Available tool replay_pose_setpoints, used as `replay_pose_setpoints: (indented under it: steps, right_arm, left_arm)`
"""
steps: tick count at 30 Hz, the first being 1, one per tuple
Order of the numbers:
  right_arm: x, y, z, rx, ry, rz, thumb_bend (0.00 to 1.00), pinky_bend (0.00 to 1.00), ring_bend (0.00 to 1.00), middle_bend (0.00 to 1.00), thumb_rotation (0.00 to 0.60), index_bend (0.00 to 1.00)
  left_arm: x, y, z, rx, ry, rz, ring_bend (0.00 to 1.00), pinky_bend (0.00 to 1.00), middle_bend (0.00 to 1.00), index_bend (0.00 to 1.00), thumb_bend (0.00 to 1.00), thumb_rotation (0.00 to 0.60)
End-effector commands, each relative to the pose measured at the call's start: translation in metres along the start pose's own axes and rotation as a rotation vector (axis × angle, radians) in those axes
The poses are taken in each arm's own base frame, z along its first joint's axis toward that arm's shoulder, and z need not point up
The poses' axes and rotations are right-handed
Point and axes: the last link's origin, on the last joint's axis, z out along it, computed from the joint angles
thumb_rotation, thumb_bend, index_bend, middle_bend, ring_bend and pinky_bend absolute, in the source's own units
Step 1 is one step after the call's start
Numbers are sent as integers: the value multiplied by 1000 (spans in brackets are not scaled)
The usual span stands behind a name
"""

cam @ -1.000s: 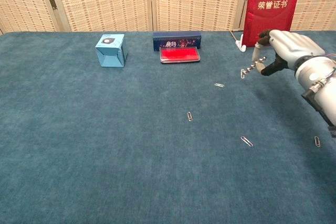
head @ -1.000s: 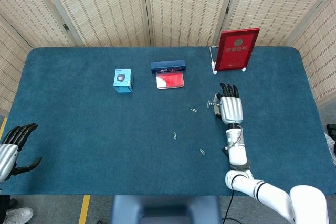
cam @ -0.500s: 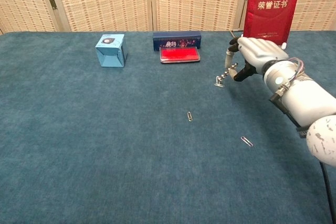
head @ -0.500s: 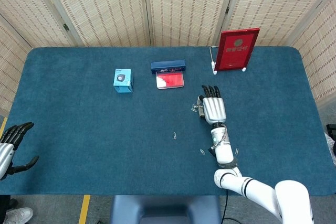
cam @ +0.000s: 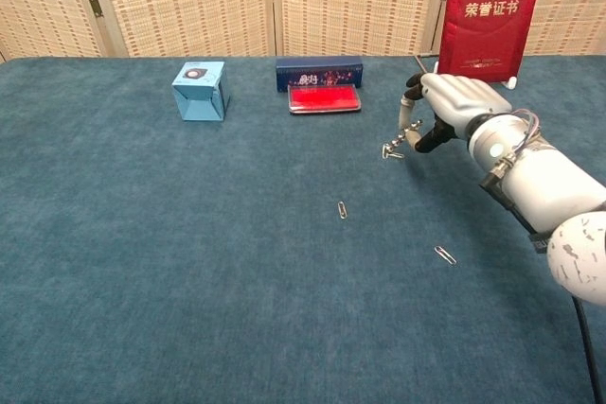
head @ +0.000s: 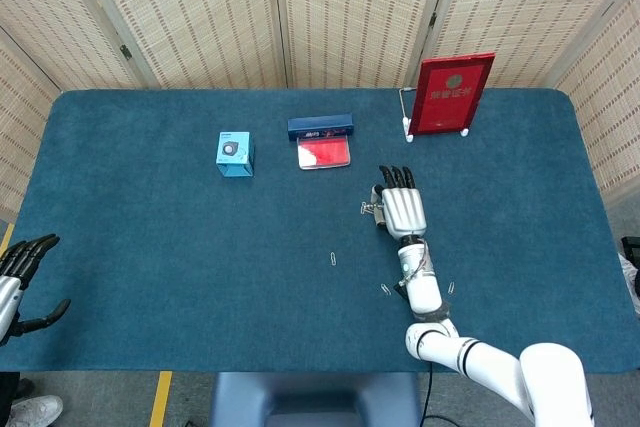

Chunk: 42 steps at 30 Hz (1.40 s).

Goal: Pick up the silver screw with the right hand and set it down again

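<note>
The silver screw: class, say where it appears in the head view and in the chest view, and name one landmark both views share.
Head view: silver screw right of centre, pinched at the right hand, on that hand's left side.
Chest view: silver screw upper right, below the right hand.
Shared landmark: red certificate standing behind the hand.

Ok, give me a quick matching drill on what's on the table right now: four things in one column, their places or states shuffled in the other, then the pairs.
Things:
1. silver screw
2. blue box
3. red booklet
4. red tray

Places or states:
A. standing upright at the far edge
B. pinched in the right hand
C. lying just in front of the dark blue case
D. alone, furthest left on the cloth

Pairs: 1-B, 2-D, 3-A, 4-C
</note>
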Motion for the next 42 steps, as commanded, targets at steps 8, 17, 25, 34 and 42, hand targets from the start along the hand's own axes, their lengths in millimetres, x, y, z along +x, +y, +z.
replay_pose_setpoints:
  steps: [8,17,25,34,42]
  right_arm:
    - [32,15,-9,-16,121,1,499,0,72,127,600,753]
    - [50,64,-52,-111,164,-23,499,0,72,127,600,753]
    - [43,124,-120,-267,190,-57,499,0,72,127,600,753]
    - [38,169,-173,-353,224,-54,499,0,61,123,600,753]
    - [26,181,-176,-376,163,-48,499,0,54,117,600,753]
  left_arm:
    - [0,-1,0,3,-4,6,94,47,104,0,358,600]
    - [-3,-2,1,15,-10,22,94,48,104,0,358,600]
    - [-3,-5,4,34,-16,43,94,47,104,0,358,600]
    - [-16,-3,13,60,-50,103,97,48,104,0,358,600]
    - [-23,-1,14,70,-67,118,97,50,104,0,358,600]
